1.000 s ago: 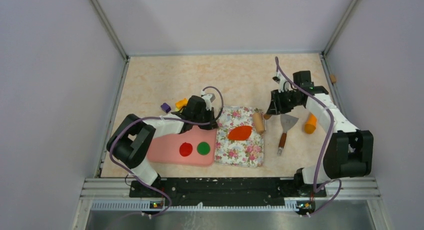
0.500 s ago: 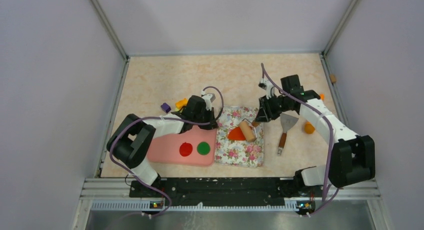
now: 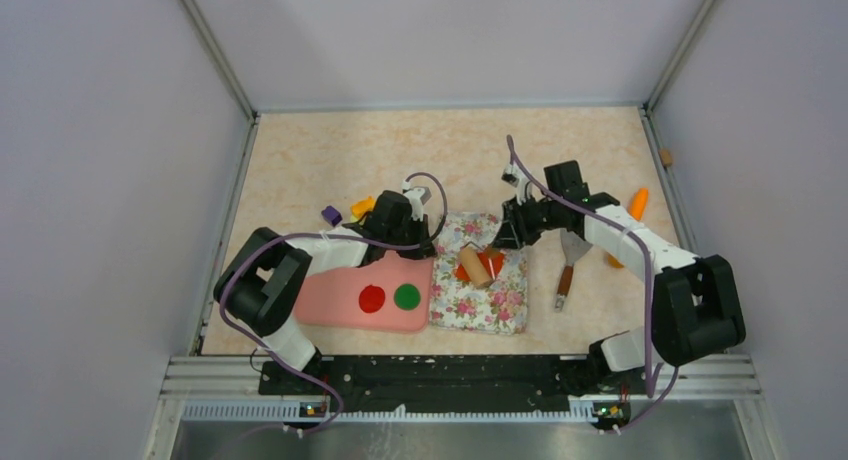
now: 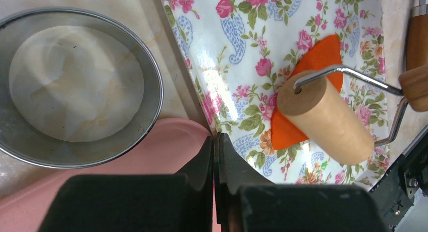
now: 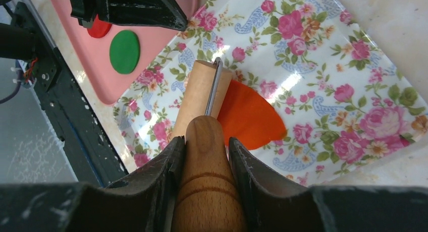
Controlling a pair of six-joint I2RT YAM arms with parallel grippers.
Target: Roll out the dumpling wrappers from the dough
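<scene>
From above, the flat orange-red clay dough (image 3: 491, 261) lies on the glossy floral mat (image 3: 480, 305) near the middle of the desk (image 3: 330, 160), toward its near edge. A wooden rolling pin (image 3: 474, 266) sits across the dough. The right gripper (image 3: 510, 232) reaches it from the far right side and is the arm doing the work. The left gripper (image 3: 420, 242) rests at the mat's far left corner, beside the pink board (image 3: 340, 302) that carries a round red clay disc (image 3: 372, 298) and a round green clay disc (image 3: 406, 297). In the left wrist view, the left gripper (image 4: 216, 141) is clenched with nothing between its jaws, its tip at the seam where the pink board meets the floral mat. A metal ring cutter (image 4: 157, 91) stands just to one side. Beyond the tip, the dough (image 4: 315, 58) shows on both sides of the roller, so the roller's long axis crosses it. In the right wrist view, the right gripper (image 5: 204, 141) is partly open and clamps the pin's turned wooden handle (image 5: 204, 191). The roller points straight ahead, with most of the visible dough (image 5: 252, 116) to its right, so any further pass probably means pushing across that side.
</scene>
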